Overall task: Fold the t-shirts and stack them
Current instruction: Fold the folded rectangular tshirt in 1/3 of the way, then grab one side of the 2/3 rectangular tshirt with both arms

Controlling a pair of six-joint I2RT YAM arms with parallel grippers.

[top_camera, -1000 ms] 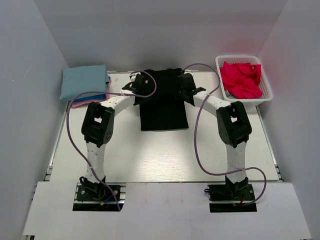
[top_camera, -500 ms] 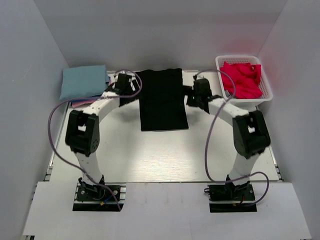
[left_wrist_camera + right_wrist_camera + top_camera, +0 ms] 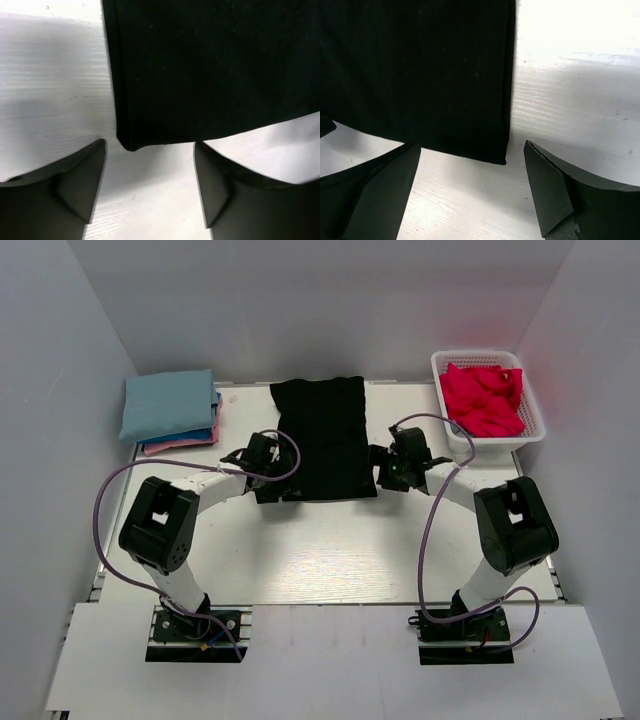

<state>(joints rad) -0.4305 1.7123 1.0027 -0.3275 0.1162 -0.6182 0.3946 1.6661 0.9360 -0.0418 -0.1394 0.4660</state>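
Observation:
The black t-shirt (image 3: 322,438) lies flat mid-table, folded into a long rectangle. My left gripper (image 3: 268,482) is open just off its near left corner. In the left wrist view that corner (image 3: 126,144) lies ahead of the gripper (image 3: 150,175), between the two fingers and touching neither. My right gripper (image 3: 386,472) is open at the near right corner (image 3: 501,159); in the right wrist view the gripper (image 3: 470,187) holds nothing. A folded stack with a light blue t-shirt (image 3: 168,404) on top, blue and pink beneath, sits far left. A red t-shirt (image 3: 483,400) fills the basket.
The white lattice basket (image 3: 535,428) stands at the far right, close to the right wall. White walls close in the table on the left, back and right. Purple cables loop from both arms over the near half of the table (image 3: 320,560).
Both grippers have come away from the far end of the black t-shirt and moved down its sides to the near corners. The shirt now lies as a neat rectangle.

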